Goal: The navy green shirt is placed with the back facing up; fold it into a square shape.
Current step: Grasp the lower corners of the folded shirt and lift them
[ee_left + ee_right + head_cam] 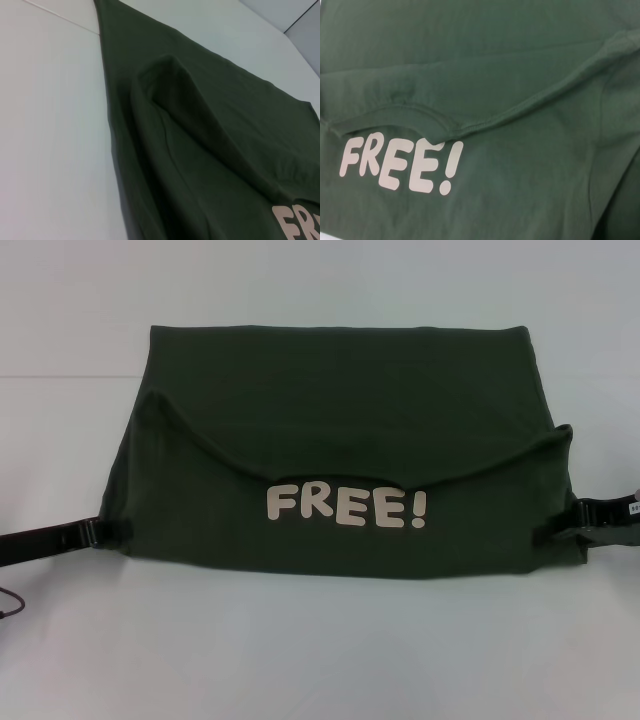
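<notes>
Two grippers sit at the near corners of the navy green shirt (340, 420), which lies across the middle of the white table (320, 650): our left gripper (97, 531) touches the cloth at its near left corner and our right gripper (560, 530) is at its near right edge. Whether either one is clamped on fabric or has let go, we cannot tell, since the cloth covers their tips. We judge that a lengthwise fold is in hand, because the near part of the shirt is turned over onto the rest, so the front faces up there. The curved hem of that flap runs just far of the lettering, and both sides taper toward the far edge. The next move, as we read it, calls for a grip on both near corners, then taking the left and right sides inward to square the shape. The only writing we can read is the cream word "FREE!" (347, 506), in rounded capitals; no brand tag shows.
</notes>
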Robot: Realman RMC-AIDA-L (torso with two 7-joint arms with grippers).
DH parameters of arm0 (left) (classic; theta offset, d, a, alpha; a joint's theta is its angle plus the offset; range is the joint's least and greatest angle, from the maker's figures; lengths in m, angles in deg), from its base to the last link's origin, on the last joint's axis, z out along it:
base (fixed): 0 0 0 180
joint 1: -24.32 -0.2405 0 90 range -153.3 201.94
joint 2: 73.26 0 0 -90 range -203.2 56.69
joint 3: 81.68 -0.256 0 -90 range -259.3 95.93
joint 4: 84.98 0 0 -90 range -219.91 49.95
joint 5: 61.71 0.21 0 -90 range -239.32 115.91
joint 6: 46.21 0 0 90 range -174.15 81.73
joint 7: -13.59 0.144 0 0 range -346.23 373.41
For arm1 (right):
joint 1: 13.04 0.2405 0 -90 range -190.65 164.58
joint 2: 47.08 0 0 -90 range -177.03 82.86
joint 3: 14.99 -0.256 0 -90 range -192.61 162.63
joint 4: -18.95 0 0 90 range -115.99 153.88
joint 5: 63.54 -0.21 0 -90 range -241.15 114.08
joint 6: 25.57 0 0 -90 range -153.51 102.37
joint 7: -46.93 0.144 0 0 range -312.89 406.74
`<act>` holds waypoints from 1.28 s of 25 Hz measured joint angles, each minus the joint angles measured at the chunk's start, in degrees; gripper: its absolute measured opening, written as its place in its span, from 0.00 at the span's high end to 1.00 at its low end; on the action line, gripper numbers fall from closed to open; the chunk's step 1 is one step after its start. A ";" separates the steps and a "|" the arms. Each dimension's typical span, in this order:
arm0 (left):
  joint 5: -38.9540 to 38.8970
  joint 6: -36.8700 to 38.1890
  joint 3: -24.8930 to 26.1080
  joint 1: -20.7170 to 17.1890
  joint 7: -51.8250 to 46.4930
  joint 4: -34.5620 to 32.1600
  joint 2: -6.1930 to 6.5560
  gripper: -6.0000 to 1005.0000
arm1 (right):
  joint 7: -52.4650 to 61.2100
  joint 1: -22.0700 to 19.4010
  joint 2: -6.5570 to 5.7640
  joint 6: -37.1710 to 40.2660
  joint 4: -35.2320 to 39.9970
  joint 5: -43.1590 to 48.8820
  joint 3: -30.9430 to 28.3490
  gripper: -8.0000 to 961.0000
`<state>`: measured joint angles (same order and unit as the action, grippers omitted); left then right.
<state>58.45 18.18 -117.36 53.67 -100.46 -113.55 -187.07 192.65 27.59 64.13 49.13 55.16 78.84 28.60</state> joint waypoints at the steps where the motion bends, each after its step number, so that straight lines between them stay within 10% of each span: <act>1: -0.03 0.02 0.00 0.00 0.00 0.00 0.00 0.93 | 0.00 -0.01 0.00 0.00 0.00 0.00 -0.02 0.48; 14: 0.04 0.84 -0.03 0.28 -0.64 0.00 0.31 0.93 | -1.73 -0.46 -0.49 1.41 0.47 -0.03 -0.17 0.95; 32: 13.68 27.25 1.22 -1.14 -16.43 -7.21 4.72 0.92 | -13.93 -5.70 -0.91 23.94 1.00 5.30 0.09 0.95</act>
<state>72.13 45.44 -116.14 52.53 -116.90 -120.76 -182.35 178.72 21.89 63.22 73.07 56.16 84.14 28.70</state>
